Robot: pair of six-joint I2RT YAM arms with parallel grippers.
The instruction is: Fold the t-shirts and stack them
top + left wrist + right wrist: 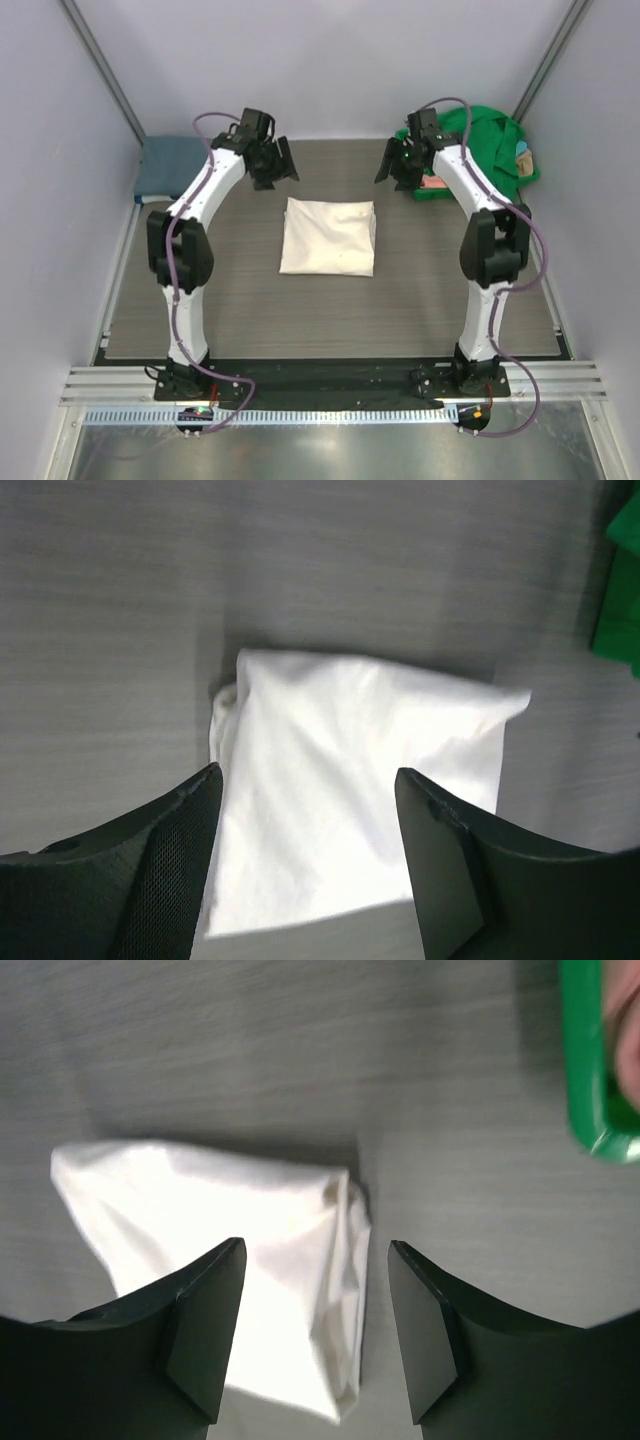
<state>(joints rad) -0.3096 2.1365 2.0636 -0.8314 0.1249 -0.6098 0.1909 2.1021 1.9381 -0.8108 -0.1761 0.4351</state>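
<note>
The table point(230, 310) gives you most room along its near half, bare from the arm bases up to the shirt. The walls close in on both sides and at the back.

The cream-white t-shirt point(328, 237) lies folded into a rough square at the table's middle, well apart from every edge. The bright green t-shirt point(490, 140) is heaped in the far right corner. The slate-blue t-shirt point(170, 165) sits against the left wall at the far left corner. The green tray point(428, 194) lies under the green heap.

Your left gripper point(277, 172) hangs above the table off the cream shirt's far left corner, and your right gripper point(398, 172) off its far right corner. Both have their jaws apart with nothing between them.

The right wrist view alone shows the tray's rim point(585, 1060) close up, with a pink cloth point(625, 1030) inside it. The left wrist view shows a loose fold poking out at the cream shirt's left edge point(225, 695). The overhead view also shows the pink cloth.
</note>
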